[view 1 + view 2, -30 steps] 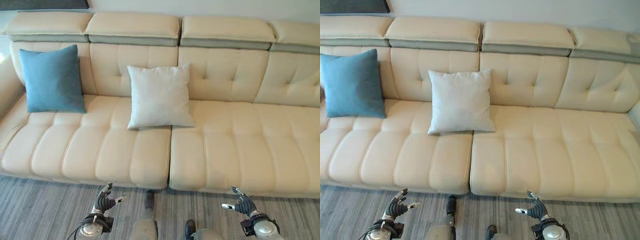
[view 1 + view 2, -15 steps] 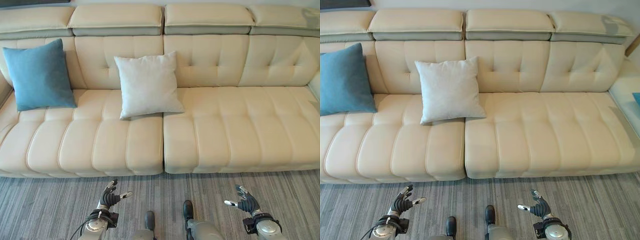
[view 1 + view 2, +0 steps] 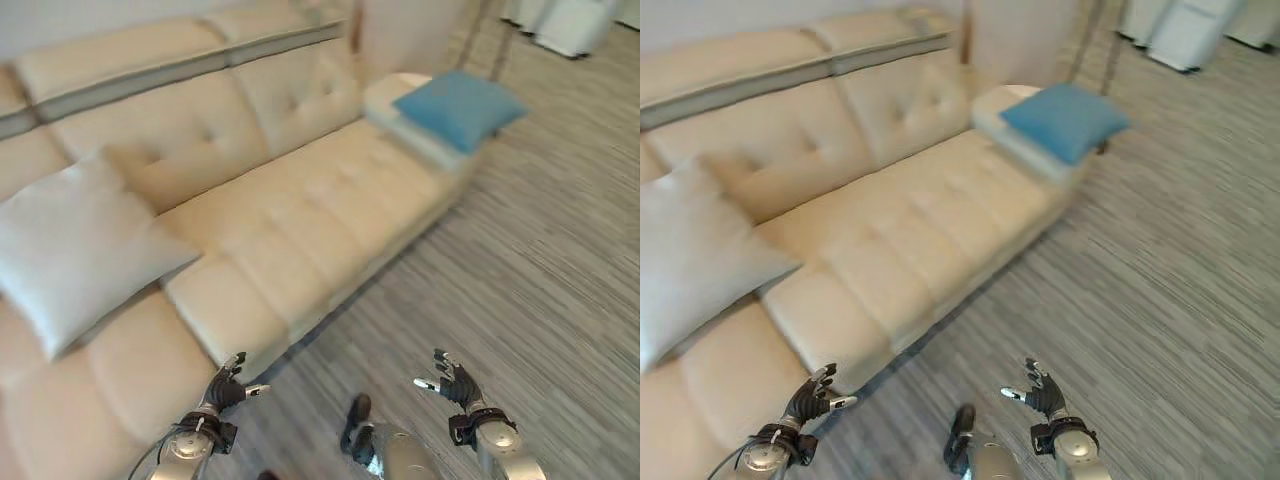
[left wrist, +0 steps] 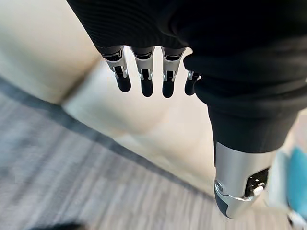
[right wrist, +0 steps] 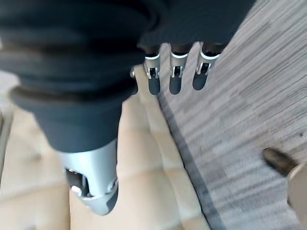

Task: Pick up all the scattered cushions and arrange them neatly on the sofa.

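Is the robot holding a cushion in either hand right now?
No. The left hand and right hand are open and empty, out over the floor. The blue cushion lies on the sofa's far end.

The long stretch of sofa seat [image 3: 330, 210] between the white cushion [image 3: 70, 250] and the blue cushion [image 3: 455, 105] lies bare. Wide grey floor [image 3: 540, 290] spreads beside the sofa's front edge. Both the left hand [image 3: 222, 388] and right hand [image 3: 452, 378] hang over floor, fingers spread, touching nothing.
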Controlling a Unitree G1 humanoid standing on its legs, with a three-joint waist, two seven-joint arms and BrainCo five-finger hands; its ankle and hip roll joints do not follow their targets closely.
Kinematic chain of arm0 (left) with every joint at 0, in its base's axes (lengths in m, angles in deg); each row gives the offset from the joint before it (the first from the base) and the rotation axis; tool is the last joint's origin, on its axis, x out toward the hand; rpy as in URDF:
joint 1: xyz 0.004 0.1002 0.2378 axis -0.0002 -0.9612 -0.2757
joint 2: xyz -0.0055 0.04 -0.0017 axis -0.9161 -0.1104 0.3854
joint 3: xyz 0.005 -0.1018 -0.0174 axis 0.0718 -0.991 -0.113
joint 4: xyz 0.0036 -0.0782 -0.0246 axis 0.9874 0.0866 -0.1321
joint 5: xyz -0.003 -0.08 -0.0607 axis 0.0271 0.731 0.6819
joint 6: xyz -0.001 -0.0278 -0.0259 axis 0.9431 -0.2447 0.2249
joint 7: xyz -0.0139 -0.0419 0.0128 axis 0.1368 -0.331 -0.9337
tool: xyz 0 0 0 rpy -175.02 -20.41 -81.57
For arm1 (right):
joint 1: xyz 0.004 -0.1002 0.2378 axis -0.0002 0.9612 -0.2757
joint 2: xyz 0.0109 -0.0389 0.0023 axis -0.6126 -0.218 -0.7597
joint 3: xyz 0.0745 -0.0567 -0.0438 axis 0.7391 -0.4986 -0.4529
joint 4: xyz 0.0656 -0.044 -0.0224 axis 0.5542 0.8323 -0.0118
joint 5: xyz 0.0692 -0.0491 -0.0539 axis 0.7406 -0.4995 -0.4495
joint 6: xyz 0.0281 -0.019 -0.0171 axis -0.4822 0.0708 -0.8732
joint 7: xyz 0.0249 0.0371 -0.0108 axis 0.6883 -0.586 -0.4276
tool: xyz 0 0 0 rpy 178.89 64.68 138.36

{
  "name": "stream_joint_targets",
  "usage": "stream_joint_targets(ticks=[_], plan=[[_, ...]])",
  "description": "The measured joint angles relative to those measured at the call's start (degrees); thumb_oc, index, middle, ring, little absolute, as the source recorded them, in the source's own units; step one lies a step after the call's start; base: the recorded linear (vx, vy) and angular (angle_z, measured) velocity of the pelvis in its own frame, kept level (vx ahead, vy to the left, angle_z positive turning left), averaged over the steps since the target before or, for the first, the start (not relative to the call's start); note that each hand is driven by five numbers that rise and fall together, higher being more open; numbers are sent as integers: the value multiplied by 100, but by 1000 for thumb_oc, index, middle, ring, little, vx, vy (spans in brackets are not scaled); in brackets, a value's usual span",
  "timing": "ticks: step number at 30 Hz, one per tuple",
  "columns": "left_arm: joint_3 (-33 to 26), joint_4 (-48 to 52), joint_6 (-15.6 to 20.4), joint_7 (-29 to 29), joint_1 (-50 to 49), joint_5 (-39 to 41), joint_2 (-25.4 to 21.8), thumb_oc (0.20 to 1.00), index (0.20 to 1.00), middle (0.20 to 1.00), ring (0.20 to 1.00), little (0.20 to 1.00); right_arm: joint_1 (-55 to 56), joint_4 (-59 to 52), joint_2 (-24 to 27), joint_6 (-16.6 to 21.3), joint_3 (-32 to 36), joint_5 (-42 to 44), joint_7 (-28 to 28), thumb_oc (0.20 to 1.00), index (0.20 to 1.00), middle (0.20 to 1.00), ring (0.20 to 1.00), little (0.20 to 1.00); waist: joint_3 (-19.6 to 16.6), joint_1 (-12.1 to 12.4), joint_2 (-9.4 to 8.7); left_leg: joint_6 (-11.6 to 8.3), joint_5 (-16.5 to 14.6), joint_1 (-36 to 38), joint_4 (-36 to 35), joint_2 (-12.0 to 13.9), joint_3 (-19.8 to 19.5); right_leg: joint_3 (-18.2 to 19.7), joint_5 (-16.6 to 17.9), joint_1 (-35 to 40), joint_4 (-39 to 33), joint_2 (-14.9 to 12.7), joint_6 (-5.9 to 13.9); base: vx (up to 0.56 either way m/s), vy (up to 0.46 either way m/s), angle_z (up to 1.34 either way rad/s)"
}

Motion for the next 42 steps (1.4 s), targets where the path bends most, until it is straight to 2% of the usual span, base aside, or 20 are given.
stream_joint_targets(ticks=[1,2,5,6,7,9,10,12,14,18,19,21,22,24,26,28,32,36,40,42], plan=[[-85,-148,-18,-5,-13,2,37,1000,1000,1000,1000,1000,-8,14,-9,-21,-21,-24,9,1000,1000,1000,1000,1000,-6,-20,15,-32,-19,40,124,33,69,39,156,-36,1,57,-95,190,-275,-83],[-30,-479,-56,-72,-17,-6,143,1000,1000,1000,1000,1000,58,-32,12,-23,-15,-52,12,1000,1000,1000,1000,1000,-62,-75,83,-61,17,-117,715,327,-222,649,89,34,-15,430,-243,276,-343,-71],[152,-498,-71,-116,68,-5,417,1000,1000,1000,1000,1000,166,103,365,-83,34,-91,3,1000,1000,1000,1000,1000,-40,-127,302,-14,359,-1156,3185,958,-1481,1060,73,325,-433,863,-852,217,-209,-61],[192,-478,-71,-87,87,5,507,1000,1000,1000,1000,1000,114,167,424,-135,104,-90,-11,1000,1000,1000,1000,1000,15,1,280,-71,311,-1586,3931,908,-2005,1278,187,439,-526,944,-844,239,-99,-111],[191,-341,-54,-89,97,7,575,1000,1000,1000,1000,1000,70,59,459,-126,172,-90,-72,1000,1000,1000,1000,1000,52,132,214,-142,-84,-1898,3758,394,-2523,1453,384,635,-801,903,-887,313,-58,-110],[181,-182,-31,-76,141,7,564,1000,1000,1000,1000,1000,24,-64,470,-117,163,-88,-108,1000,1000,1000,1000,1000,130,99,157,-79,-118,-2507,2669,-114,-2785,1615,238,1295,-1412,1118,-686,490,-71,-63],[181,-176,0,-72,143,6,572,1000,1000,1000,1000,1000,3,-30,417,-94,126,-87,-113,1000,1000,1000,1000,1000,130,306,86,1,45,-2598,1569,-428,-2951,1723,144,1530,-1527,1203,-693,493,-54,-59],[158,-254,-23,-66,83,6,557,1000,1000,1000,1000,1000,-161,279,403,-89,-58,-85,-126,1000,1000,1000,1000,1000,161,513,213,-64,473,-3114,321,-683,-3512,1925,-73,1810,-1590,1613,-844,469,6,-95],[133,-286,-87,-35,-64,6,520,1000,1000,1000,1000,1000,-186,286,387,-99,-158,-87,-179,1000,1000,1000,1000,1000,209,687,314,17,549,-3463,68,-896,-3655,2306,-344,2143,-1546,1935,-1008,609,134,-96],[-79,-276,-178,-14,-457,4,511,1000,1000,1000,1000,1000,-152,173,424,-67,-217,-97,-180,1000,1000,1000,1000,1000,142,831,54,772,795,-3210,746,-1289,-3394,3147,-718,2836,-1600,1852,-629,523,158,-130],[-49,-229,-167,-11,-501,4,511,1000,1000,1000,1000,1000,-29,133,493,-93,-234,-100,-181,1000,1000,1000,1000,1000,73,811,209,1217,1540,-2918,564,-1237,-3582,3120,-896,2830,-1168,2053,-370,440,151,-38],[-69,-301,-181,8,-313,3,337,1000,1000,1000,1000,1000,93,110,252,-142,-267,-101,-156,1000,1000,1000,1000,1000,80,759,-145,1204,1611,-2583,455,-1280,-3495,3170,-1157,2563,-148,1905,-89,396,142,-46],[-62,-297,-180,0,-164,2,311,1000,1000,1000,1000,1000,86,-91,219,-106,-258,-104,-109,1000,1000,1000,1000,1000,41,750,-255,1354,1388,-2355,401,-1316,-3480,2986,-1221,2102,1033,1684,155,355,129,-66],[-66,-283,-162,7,85,4,300,1000,1000,1000,1000,1000,-4,-262,237,-93,-243,-107,-71,1000,1000,1000,1000,1000,52,720,-232,1362,1108,-1997,435,-1428,-3301,2886,-1091,1479,2706,1091,474,287,108,-42],[-79,-248,-106,27,291,7,300,1000,1000,1000,1000,1000,-114,-256,253,-95,-268,-129,-43,1000,1000,1000,1000,1000,84,728,-168,1502,929,-1808,510,-1518,-3377,2926,-1126,1233,2857,802,526,349,149,-8],[-80,-277,-87,105,403,11,274,1000,1000,1000,1000,1000,-341,-317,179,-84,-257,-160,-34,1000,1000,1000,1000,1000,204,761,-9,1539,460,-1400,470,-1497,-3395,2485,-1152,500,3530,341,470,397,109,-26],[-83,-301,-79,137,391,51,332,1000,1000,1000,1000,1000,-347,-397,219,-79,-265,-202,19,1000,1000,1000,1000,1000,356,704,278,1333,320,-947,233,-1291,-3543,2021,-1220,-289,1822,429,350,505,-60,2],[-126,-366,-100,144,221,49,324,1000,1000,1000,1000,1000,-164,-419,286,-123,-267,-214,15,1000,1000,1000,1000,1000,416,531,120,830,3,-650,234,-1339,-3707,1844,-4,-928,-490,474,367,376,-161,38],[-70,-452,-64,138,49,33,325,1000,1000,1000,1000,1000,82,-252,227,-111,-252,-238,15,1000,1000,1000,1000,1000,279,478,-90,449,-336,-72,501,-1338,-3872,1894,904,-281,-688,532,-193,327,-224,75],[-74,-431,-41,137,33,35,357,1000,1000,1000,1000,1000,12,-174,256,-107,-196,-254,7,1000,1000,1000,1000,1000,254,534,-26,259,-499,-380,1384,-1182,-3703,1826,955,-13,-855,666,-391,246,-229,38]])
